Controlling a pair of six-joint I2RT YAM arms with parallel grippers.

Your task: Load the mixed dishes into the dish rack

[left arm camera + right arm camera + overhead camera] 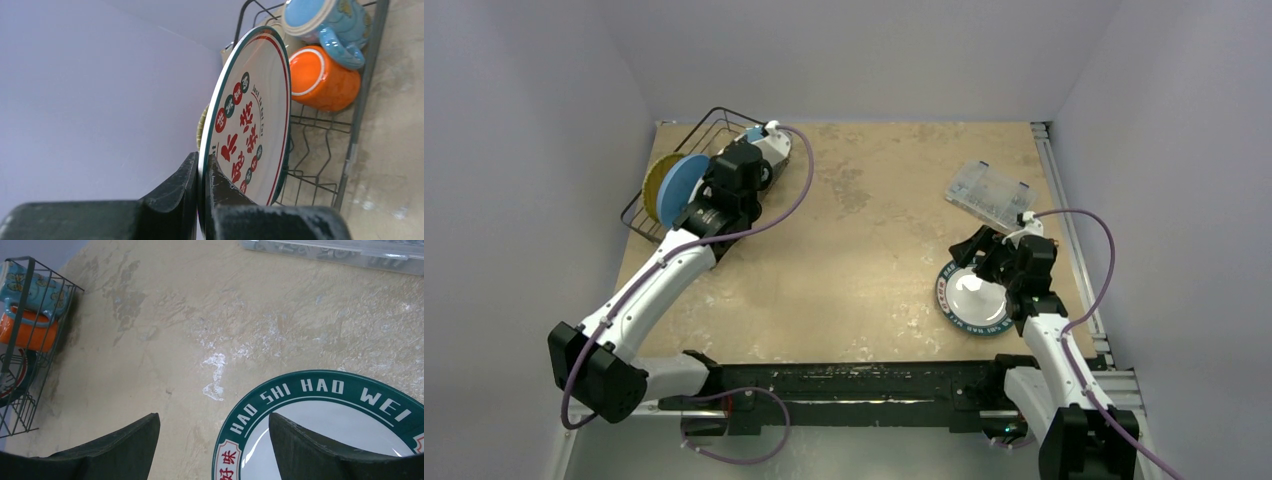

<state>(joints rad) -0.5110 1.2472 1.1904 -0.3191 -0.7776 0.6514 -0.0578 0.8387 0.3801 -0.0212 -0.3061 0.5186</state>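
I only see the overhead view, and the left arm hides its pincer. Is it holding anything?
Observer: Yes, the left pincer is shut on the rim of a red-dotted plate, held on edge.
Operator: Any cups in the rack?
Observer: An orange cup and a blue mug, touching, at one end.
Operator: And the right pincer?
Observer: Open; one finger over the table, one over the teal-rimmed plate.

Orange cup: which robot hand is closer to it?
Left. The left gripper pinches a red-patterned plate at the rack beside the orange cup; the right gripper hovers over a green-rimmed plate across the table.
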